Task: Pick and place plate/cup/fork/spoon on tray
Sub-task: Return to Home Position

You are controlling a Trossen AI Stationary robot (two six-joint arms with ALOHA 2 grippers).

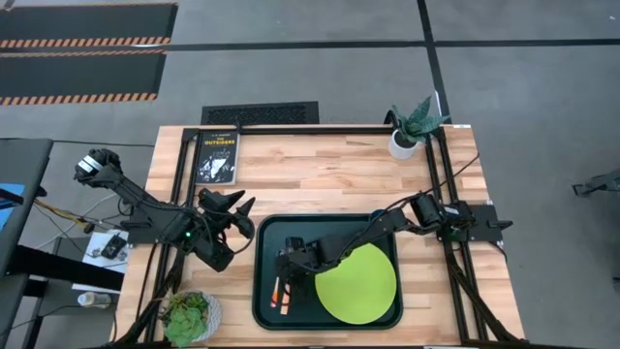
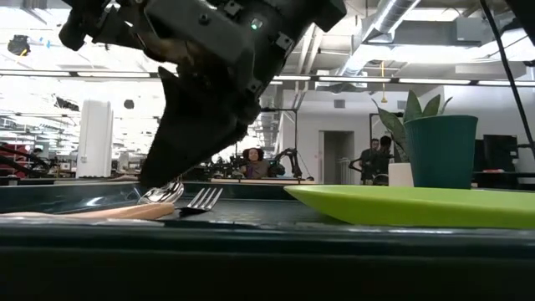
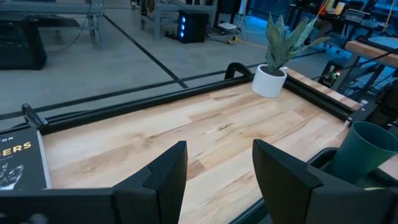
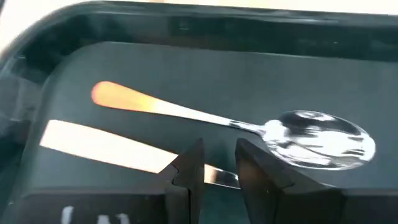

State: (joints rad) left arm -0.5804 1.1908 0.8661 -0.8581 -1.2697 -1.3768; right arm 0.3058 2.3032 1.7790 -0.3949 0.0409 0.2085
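Hovering low over the left end of the tray [image 1: 258, 283], the right gripper [image 4: 219, 171] had its fingers slightly apart, pinching nothing; the fork [image 4: 106, 146] and the spoon [image 4: 217, 121] lay just under it, the plate [image 1: 358, 283] and the cup [image 2: 441, 150] on its arm's side, while the left gripper [image 3: 219, 149] waited off the tray, partly open

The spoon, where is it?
In the high view, the spoon lies on the tray's left side beside the fork, left of the plate, by the right gripper.
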